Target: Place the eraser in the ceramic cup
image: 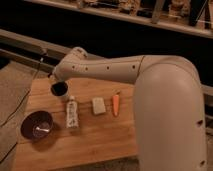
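The ceramic cup [60,90] stands at the back left of the wooden table [90,145], small and round, with a dark inside. My gripper [56,83] hangs right over the cup's mouth at the end of the white arm [105,70], which reaches in from the right. The arm's wrist covers most of the gripper. A dark shape fills the cup's mouth. I cannot tell the black eraser apart from that dark inside.
A dark purple bowl [37,125] sits at the front left. A white tube [72,113] lies beside it, then a pale beige block [98,105] and an orange carrot [115,104] in a row. The robot's big white body [172,115] fills the right side.
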`<control>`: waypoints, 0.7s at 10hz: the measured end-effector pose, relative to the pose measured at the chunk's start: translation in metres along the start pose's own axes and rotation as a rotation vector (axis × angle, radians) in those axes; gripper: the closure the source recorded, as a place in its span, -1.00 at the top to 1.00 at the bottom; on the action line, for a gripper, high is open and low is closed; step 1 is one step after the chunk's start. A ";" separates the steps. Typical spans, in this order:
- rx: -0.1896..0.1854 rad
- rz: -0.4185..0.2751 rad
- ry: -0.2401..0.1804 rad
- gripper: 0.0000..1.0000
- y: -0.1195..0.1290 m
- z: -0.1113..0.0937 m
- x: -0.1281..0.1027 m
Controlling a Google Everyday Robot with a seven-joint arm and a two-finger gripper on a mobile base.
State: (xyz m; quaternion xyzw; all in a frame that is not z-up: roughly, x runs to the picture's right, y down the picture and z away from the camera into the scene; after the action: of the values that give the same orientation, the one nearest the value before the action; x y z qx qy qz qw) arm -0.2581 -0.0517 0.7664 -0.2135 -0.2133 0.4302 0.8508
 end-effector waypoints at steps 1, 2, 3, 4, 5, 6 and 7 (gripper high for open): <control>-0.002 0.001 0.004 0.06 0.000 0.000 0.000; -0.002 0.003 0.006 0.22 -0.001 0.000 -0.001; 0.002 0.005 0.006 0.43 -0.003 -0.001 -0.002; 0.008 0.008 0.006 0.57 -0.007 0.000 -0.004; 0.012 0.011 0.005 0.58 -0.009 0.000 -0.005; 0.018 0.016 0.003 0.58 -0.013 0.001 -0.007; 0.024 0.022 0.001 0.58 -0.016 0.003 -0.008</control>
State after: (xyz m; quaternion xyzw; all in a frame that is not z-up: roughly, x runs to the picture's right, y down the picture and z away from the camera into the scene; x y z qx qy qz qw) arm -0.2540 -0.0667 0.7758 -0.2058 -0.2051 0.4418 0.8487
